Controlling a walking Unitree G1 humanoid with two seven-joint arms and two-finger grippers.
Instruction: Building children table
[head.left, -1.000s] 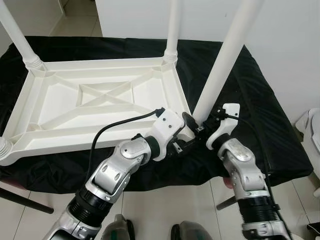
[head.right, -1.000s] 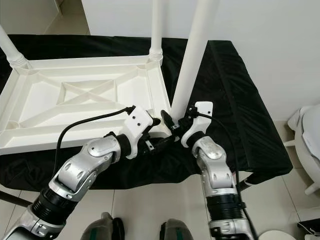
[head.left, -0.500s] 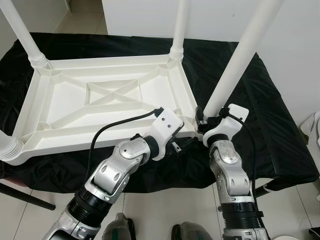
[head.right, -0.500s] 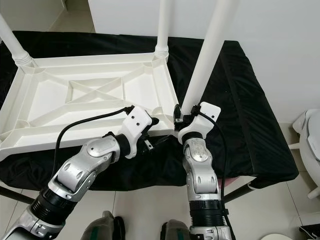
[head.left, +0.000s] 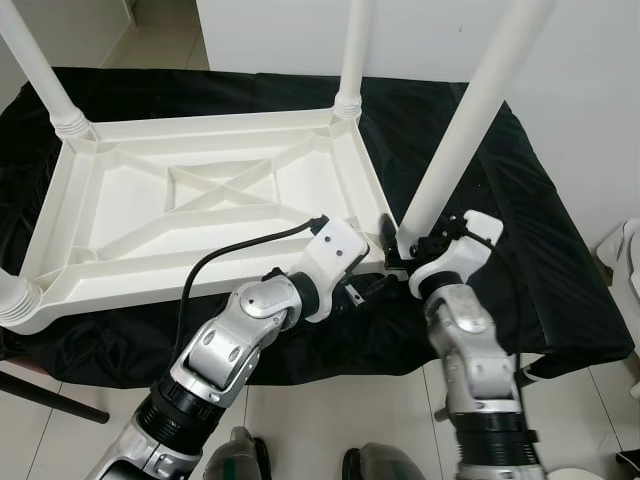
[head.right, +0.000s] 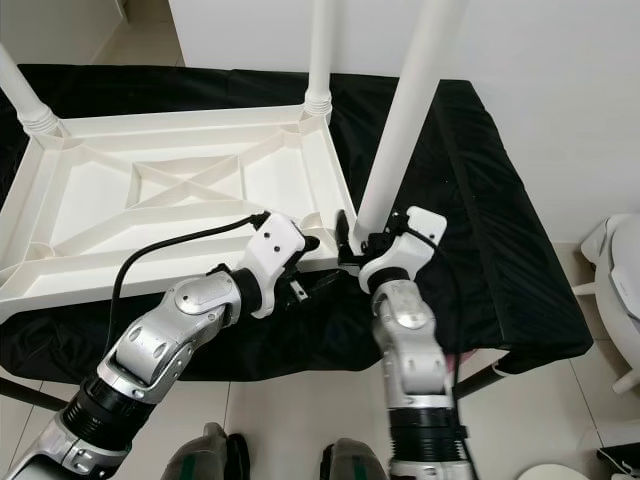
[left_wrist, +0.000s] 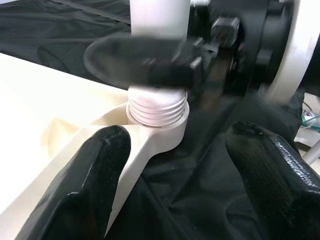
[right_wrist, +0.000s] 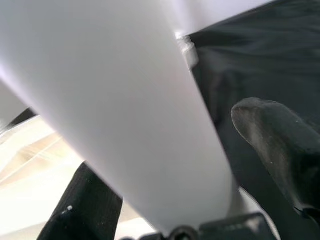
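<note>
Since a moment ago my right arm has swung out a little and its wrist has turned at the foot of the near leg, while the tabletop has kept its place.

Seen from the head, the white tabletop (head.left: 200, 215) lies upside down on the black cloth (head.left: 520, 200). The near leg (head.left: 462, 125) rises from its near right corner, long axis nearly upright and leaning slightly to my right. My right claw (head.left: 405, 252) is open around the base of that leg. My left claw (head.left: 372, 285) sits just beside the same corner, at the near edge of the tabletop.

Looking along my left wrist, the threaded collar (left_wrist: 157, 111) of the leg stands in the corner socket, straight ahead between my two spread fingers (left_wrist: 97, 172), which grip nothing. The right claw crossing the leg above it is blurred, so I cannot read its pads there.

Along my right wrist, the leg (right_wrist: 115, 110) passes between my fingertips (right_wrist: 275, 140), with a gap beside it, so I judge the grasp not yet closed.

Turning about that upright axis is the next job, and my right arm is the nearer one.
</note>
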